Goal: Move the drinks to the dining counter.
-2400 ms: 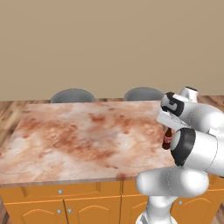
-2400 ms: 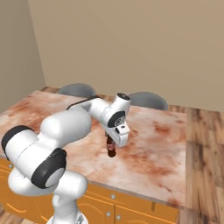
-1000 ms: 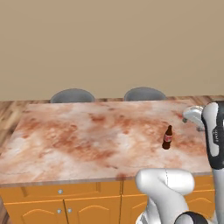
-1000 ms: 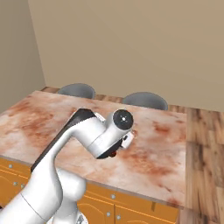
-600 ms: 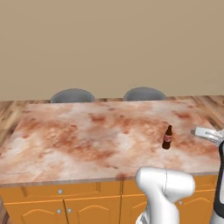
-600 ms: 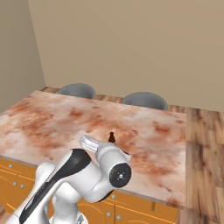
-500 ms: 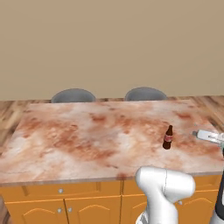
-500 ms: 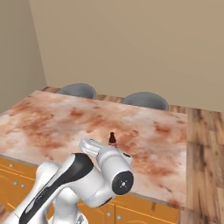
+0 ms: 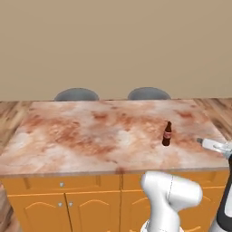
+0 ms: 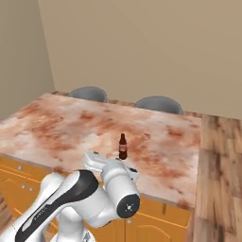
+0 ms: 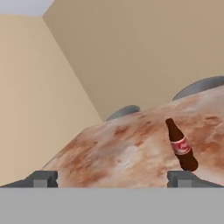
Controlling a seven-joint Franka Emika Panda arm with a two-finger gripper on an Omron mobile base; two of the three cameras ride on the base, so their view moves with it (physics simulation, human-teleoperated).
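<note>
Now the small brown bottle stands alone at 3 o'clock on the dining counter; the claw, released and withdrawn, gapes wide and empty, so one drink is delivered.

No legible text was found; the bottle bore a red label with unreadable white marks.
</note>
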